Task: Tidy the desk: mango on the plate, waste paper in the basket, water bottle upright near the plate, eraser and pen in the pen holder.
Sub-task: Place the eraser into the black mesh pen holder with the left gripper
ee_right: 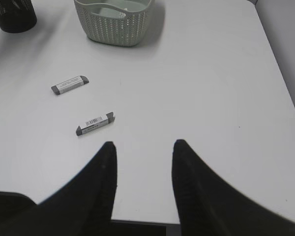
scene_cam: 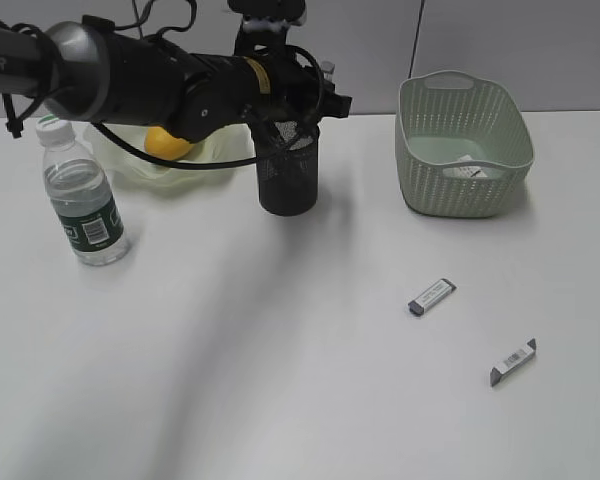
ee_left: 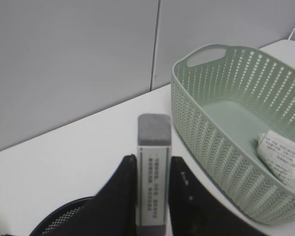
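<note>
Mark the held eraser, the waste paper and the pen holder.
held eraser [ee_left: 154, 182], left wrist view, white sleeve.
waste paper [ee_left: 281, 158], left wrist view, crumpled middle.
pen holder [scene_cam: 287, 180], exterior view, mesh wall.

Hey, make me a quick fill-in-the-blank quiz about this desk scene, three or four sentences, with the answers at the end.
1. The left gripper is shut on an ____.
2. The waste paper lies inside the ____.
3. The mango sits on the ____.
4. The number of erasers lying loose on the table is ____.

Missing words: eraser; basket; plate; two
</note>
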